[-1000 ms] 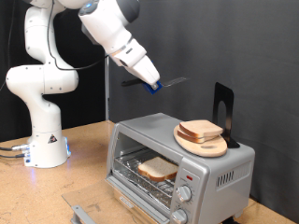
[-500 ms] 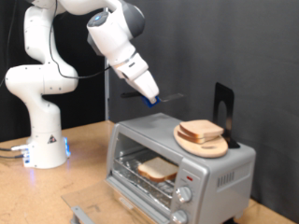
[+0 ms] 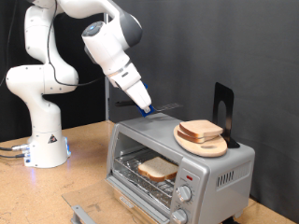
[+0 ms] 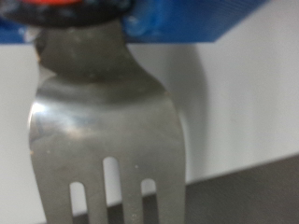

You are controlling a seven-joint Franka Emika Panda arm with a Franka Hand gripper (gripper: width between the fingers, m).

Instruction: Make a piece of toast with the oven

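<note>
The silver oven [image 3: 224, 168] stands at the exterior view's lower right with its glass door [image 3: 93, 207] folded down. A pale piece of toast [image 3: 157, 168] lies on the wire rack inside. My gripper [image 3: 147, 108] hangs just above the oven's top rear corner and is shut on the handle of a metal fork [image 3: 168, 106]. The fork points toward the exterior view's right, over the oven roof. In the wrist view the fork [image 4: 103, 121] fills the picture, tines away from the hand, under a blue finger pad [image 4: 187, 21].
A round wooden plate [image 3: 207, 147] with two more bread slices [image 3: 201, 130] sits on the oven roof, with a black stand [image 3: 222, 112] behind it. The arm's white base [image 3: 45, 140] stands at the exterior view's left on the wooden table [image 3: 84, 182].
My gripper has come down and toward the exterior view's left with the fork, from high above the oven to just over its roof. The bread slices have not moved.
</note>
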